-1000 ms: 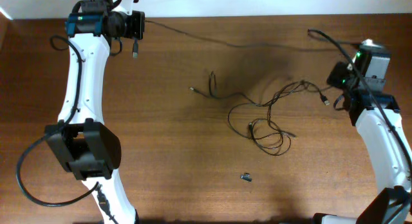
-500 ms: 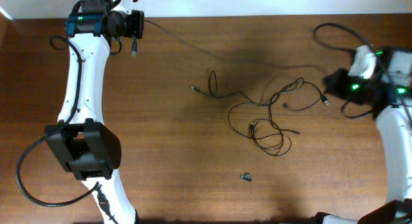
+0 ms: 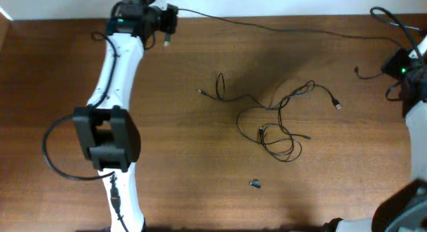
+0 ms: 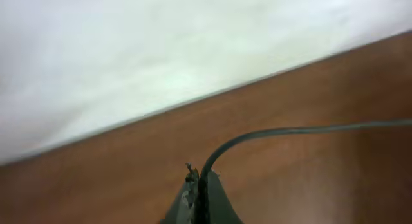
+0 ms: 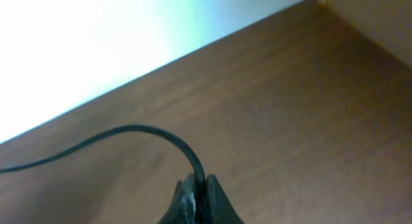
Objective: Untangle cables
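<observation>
Mid-table, the tangled cables (image 3: 275, 123) lie in loose loops, with 1 plug end (image 3: 338, 106) pointing right. Along the far edge, 1 cable (image 3: 293, 29) runs strung between both arms. The left fingers (image 4: 198, 199) and the right fingers (image 5: 196, 197) are each pinched tight on it. Near the table (image 3: 180, 165) front edge lies a small dark piece (image 3: 255, 184).

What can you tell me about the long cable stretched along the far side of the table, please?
The long cable is a thin, black, flexible cord running almost straight across the far side of the table, apart from the tangled cables mid-table. The left gripper is shut on it near one end, the right gripper near the other. What looks like its plug end shows beside the left gripper.
</observation>
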